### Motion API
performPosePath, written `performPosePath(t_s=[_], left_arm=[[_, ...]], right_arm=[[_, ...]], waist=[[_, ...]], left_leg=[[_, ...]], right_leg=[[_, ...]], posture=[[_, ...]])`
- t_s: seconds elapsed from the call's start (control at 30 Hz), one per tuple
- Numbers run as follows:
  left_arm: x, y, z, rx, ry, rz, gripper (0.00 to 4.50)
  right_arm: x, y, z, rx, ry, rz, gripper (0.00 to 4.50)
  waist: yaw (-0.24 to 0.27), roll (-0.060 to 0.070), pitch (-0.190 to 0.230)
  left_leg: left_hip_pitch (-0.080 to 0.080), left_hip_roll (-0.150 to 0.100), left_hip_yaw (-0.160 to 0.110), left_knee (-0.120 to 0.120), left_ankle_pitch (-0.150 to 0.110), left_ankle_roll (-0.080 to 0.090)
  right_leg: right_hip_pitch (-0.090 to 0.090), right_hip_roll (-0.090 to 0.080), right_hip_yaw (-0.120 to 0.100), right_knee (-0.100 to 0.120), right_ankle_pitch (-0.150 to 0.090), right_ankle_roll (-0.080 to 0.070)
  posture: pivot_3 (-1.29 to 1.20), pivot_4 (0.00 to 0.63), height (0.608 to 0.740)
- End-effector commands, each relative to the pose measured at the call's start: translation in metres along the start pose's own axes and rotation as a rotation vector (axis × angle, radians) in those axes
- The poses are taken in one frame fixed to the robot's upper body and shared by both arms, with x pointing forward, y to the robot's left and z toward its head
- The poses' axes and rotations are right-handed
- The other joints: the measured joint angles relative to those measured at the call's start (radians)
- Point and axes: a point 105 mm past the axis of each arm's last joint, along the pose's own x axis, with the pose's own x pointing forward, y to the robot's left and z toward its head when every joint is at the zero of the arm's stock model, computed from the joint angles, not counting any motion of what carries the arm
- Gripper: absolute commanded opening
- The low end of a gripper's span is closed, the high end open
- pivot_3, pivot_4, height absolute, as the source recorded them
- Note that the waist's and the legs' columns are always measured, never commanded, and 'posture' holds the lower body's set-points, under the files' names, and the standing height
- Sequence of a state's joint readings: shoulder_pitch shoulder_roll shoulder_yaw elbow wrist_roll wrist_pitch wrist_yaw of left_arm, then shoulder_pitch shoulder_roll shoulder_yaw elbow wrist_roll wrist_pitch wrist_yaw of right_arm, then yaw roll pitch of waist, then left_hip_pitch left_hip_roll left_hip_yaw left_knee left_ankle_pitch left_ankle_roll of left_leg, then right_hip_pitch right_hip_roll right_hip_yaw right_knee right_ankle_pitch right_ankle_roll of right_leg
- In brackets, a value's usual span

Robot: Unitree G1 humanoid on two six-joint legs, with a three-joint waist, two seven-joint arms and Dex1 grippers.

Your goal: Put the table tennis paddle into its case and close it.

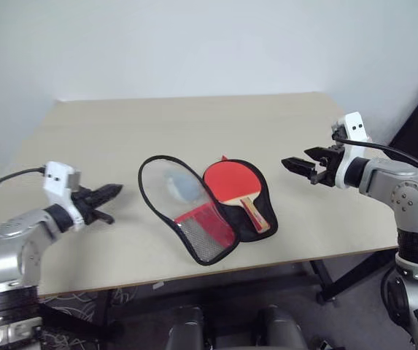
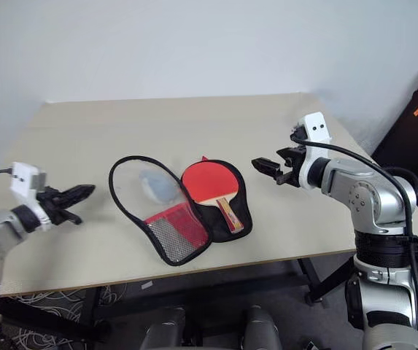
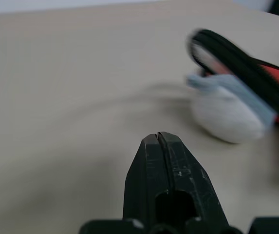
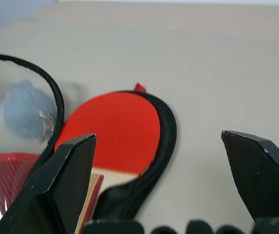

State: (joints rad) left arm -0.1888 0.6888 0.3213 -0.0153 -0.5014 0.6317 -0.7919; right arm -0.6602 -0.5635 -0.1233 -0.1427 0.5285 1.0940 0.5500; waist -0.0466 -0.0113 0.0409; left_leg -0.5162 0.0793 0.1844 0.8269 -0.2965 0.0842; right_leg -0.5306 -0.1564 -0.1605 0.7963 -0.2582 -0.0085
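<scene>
Currently the table tennis paddle (image 1: 232, 182), red face up with its pale wooden handle, lies inside the opened case (image 1: 194, 237) mid-tabletop (image 1: 121, 131). Left hand (image 1: 110, 193) pinched shut and empty; right hand (image 1: 296, 166) spread wide and empty.

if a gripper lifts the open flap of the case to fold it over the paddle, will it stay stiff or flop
Probably stay stiff: the case is thin fabric with a clear panel and mesh, yet its open flap stands tilted up off the table. Its black trim may hold the outline somewhat. The table tennis paddle already sits in the other half and looks rigid, so it likely stays put.
</scene>
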Motion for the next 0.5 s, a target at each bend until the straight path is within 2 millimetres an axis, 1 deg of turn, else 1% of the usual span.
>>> performPosePath(t_s=[0.03, 0.07, 0.13, 0.17, 0.23, 0.3, 0.43, 0.5], left_arm=[[0.019, -0.039, 0.015, 0.018, -0.047, -0.136, 0.04], [0.022, -0.047, 0.016, 0.012, -0.051, -0.165, 0.04], [0.030, -0.070, 0.024, -0.007, -0.078, -0.254, 0.04], [0.032, -0.078, 0.027, -0.012, -0.087, -0.287, 0.04], [0.043, -0.110, 0.038, -0.029, -0.114, -0.411, 0.04], [0.055, -0.134, 0.045, -0.018, -0.125, -0.481, 0.04], [0.084, -0.166, 0.054, -0.013, -0.146, -0.526, 0.04], [0.098, -0.176, 0.055, -0.012, -0.146, -0.511, 0.04]], right_arm=[[-0.002, 0.002, 0.019, -0.035, -0.062, 0.004, 4.50], [-0.001, 0.002, 0.019, -0.035, -0.062, 0.004, 4.50], [-0.001, 0.001, 0.017, -0.032, -0.060, -0.001, 4.50], [-0.001, 0.000, 0.016, -0.030, -0.059, -0.003, 4.50], [-0.001, -0.003, 0.014, -0.024, -0.056, -0.017, 4.50], [-0.003, -0.006, 0.016, -0.020, -0.061, -0.026, 4.50], [-0.005, -0.011, 0.021, -0.028, -0.072, -0.045, 4.50], [-0.006, -0.015, 0.022, -0.032, -0.075, -0.057, 4.50]], waist=[[0.000, 0.000, 0.000], [-0.001, 0.000, 0.000], [-0.001, 0.000, 0.000], [-0.001, 0.000, 0.000], [0.000, 0.000, 0.000], [0.005, 0.000, 0.000], [0.008, 0.000, 0.000], [0.008, 0.001, 0.000]], left_leg=[[0.000, 0.000, 0.000, 0.000, 0.000, 0.000], [0.000, 0.000, 0.000, 0.000, 0.000, 0.000], [0.000, 0.000, 0.000, 0.000, 0.000, 0.000], [0.000, 0.001, 0.000, 0.000, 0.000, 0.000], [0.000, 0.000, 0.000, 0.001, 0.000, 0.000], [0.000, 0.000, -0.001, 0.002, 0.000, 0.000], [0.000, 0.000, -0.002, 0.006, -0.001, 0.002], [0.000, 0.000, -0.002, 0.006, -0.001, 0.003]], right_leg=[[0.000, 0.000, 0.000, 0.000, 0.000, 0.000], [0.000, 0.000, 0.000, 0.000, 0.000, 0.001], [0.000, 0.001, 0.000, 0.000, 0.001, 0.002], [0.000, 0.001, 0.000, 0.001, 0.001, 0.002], [0.001, 0.001, 0.000, 0.001, 0.001, 0.002], [0.003, 0.001, -0.001, 0.001, 0.001, 0.002], [0.006, 0.001, -0.003, 0.001, 0.001, 0.003], [0.006, 0.001, -0.003, 0.001, 0.001, 0.003]], posture=[[0.00, 0.000, 0.654], [0.00, 0.000, 0.654], [0.00, 0.000, 0.654], [0.00, 0.000, 0.654], [0.00, 0.000, 0.654], [0.00, 0.000, 0.654], [0.00, 0.000, 0.654], [0.00, 0.000, 0.654]])
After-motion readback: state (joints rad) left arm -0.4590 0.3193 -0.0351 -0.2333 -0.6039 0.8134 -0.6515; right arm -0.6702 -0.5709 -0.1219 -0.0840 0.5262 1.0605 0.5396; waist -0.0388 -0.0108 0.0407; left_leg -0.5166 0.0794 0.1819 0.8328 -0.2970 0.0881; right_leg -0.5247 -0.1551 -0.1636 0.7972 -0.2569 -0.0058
